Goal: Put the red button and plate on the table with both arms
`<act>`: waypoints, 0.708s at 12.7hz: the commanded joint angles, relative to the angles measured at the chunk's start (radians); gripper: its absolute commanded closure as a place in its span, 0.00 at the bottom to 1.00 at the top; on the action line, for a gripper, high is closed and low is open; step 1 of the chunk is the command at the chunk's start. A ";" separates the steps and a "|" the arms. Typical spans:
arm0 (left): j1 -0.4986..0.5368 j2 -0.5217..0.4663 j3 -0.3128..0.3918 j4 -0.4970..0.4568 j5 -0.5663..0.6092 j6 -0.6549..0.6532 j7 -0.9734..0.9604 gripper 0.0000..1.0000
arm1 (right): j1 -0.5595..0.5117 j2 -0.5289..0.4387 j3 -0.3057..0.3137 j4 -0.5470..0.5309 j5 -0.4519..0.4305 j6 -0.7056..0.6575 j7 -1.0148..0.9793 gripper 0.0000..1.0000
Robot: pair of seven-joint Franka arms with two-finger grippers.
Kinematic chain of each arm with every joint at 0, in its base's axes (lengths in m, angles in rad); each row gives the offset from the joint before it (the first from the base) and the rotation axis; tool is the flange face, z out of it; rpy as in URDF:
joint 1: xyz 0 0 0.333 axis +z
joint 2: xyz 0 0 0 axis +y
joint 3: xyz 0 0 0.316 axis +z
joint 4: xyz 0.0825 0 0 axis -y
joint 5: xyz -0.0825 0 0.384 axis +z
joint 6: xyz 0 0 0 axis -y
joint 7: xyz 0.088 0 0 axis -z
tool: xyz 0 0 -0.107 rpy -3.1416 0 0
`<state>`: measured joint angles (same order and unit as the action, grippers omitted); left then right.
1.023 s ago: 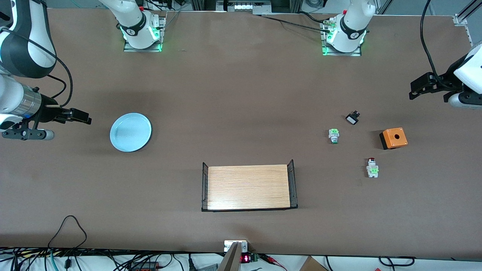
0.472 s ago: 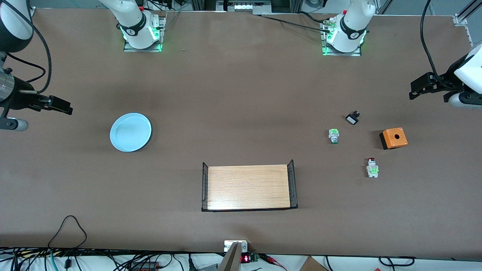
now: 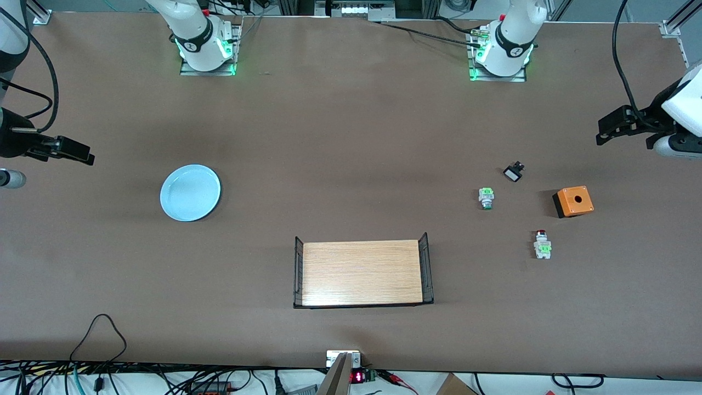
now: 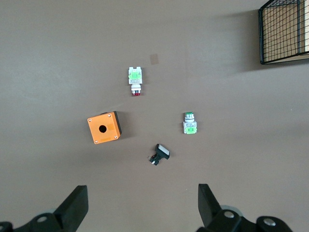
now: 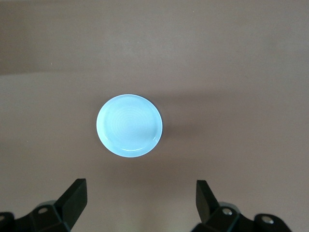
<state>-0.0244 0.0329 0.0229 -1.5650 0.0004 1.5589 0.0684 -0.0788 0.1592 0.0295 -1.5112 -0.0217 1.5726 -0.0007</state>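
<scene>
The red button (image 3: 542, 244) lies on the brown table (image 3: 351, 137) toward the left arm's end, nearer the front camera than the orange box; it also shows in the left wrist view (image 4: 135, 79). The pale-blue plate (image 3: 190, 192) rests flat on the table toward the right arm's end and shows in the right wrist view (image 5: 129, 125). My left gripper (image 3: 606, 131) is open and empty, up in the air at the table's end, apart from the switches; it also shows in its own wrist view (image 4: 143, 203). My right gripper (image 3: 82, 155) is open and empty, apart from the plate, and shows in its own view (image 5: 141, 198).
A green-and-white switch without a red cap (image 3: 486, 197), a small black part (image 3: 513, 173) and an orange box with a hole (image 3: 573, 201) lie near the red button. A light-wood tray with black wire ends (image 3: 362, 272) stands mid-table, nearer the front camera.
My right gripper has drawn back from the plate toward the table's end and the robots' side. The left arm, plate and switches have not moved.
</scene>
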 commanded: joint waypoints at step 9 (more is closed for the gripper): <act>0.009 0.001 -0.003 0.014 -0.014 -0.005 0.024 0.00 | -0.019 -0.098 0.024 -0.098 -0.001 0.033 -0.027 0.00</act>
<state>-0.0244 0.0329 0.0229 -1.5650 0.0004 1.5589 0.0684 -0.0832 0.0782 0.0368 -1.6144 -0.0229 1.6124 -0.0201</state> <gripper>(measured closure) 0.000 0.000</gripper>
